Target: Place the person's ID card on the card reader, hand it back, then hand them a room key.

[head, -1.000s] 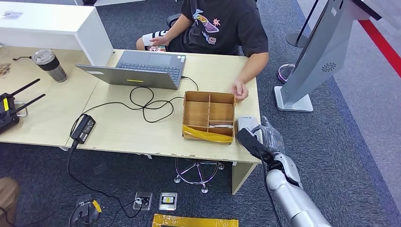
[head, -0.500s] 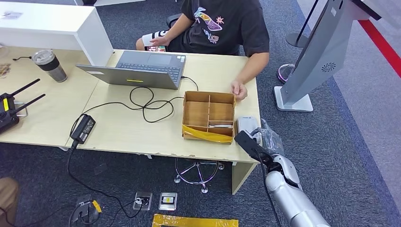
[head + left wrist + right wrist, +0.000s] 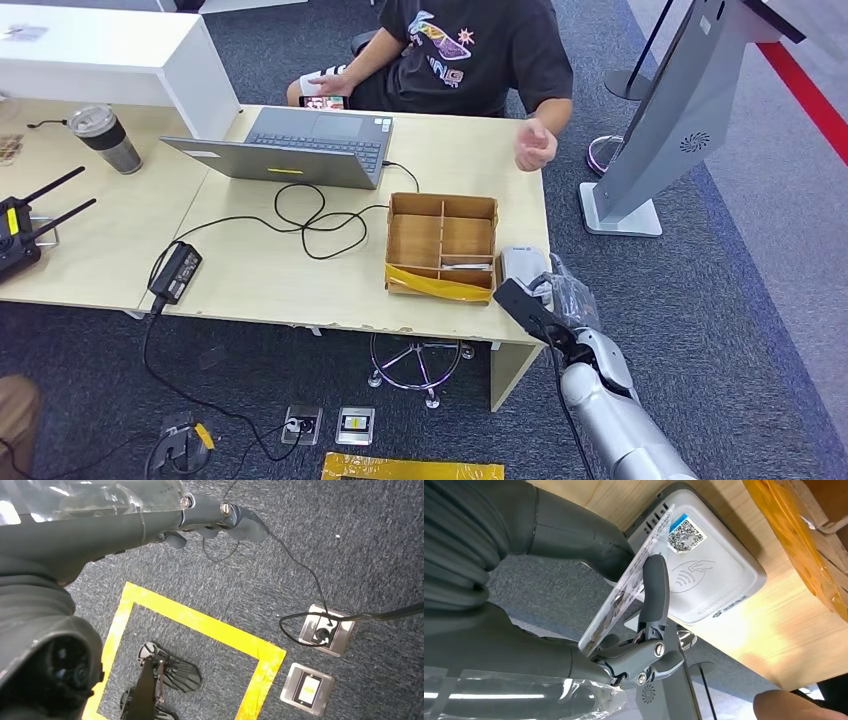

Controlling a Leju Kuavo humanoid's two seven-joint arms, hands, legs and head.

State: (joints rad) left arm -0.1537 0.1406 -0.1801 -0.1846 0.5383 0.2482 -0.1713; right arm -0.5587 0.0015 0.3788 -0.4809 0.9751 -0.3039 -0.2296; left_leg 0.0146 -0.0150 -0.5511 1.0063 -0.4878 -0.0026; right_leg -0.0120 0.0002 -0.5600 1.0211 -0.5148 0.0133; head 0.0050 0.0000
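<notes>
Pinching the ID card [image 3: 634,582], right hand [image 3: 574,580] hovers over card reader [image 3: 704,575] — QR sticker, contactless symbol.

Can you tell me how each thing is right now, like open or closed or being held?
ID card: pinched in the right hand, tilted over the card reader.
Card reader: on the desk edge, lying flat.
Laptop: open.
Wooden box: open-topped.
Left hand: holds nothing.
Person's hand: raised.
</notes>
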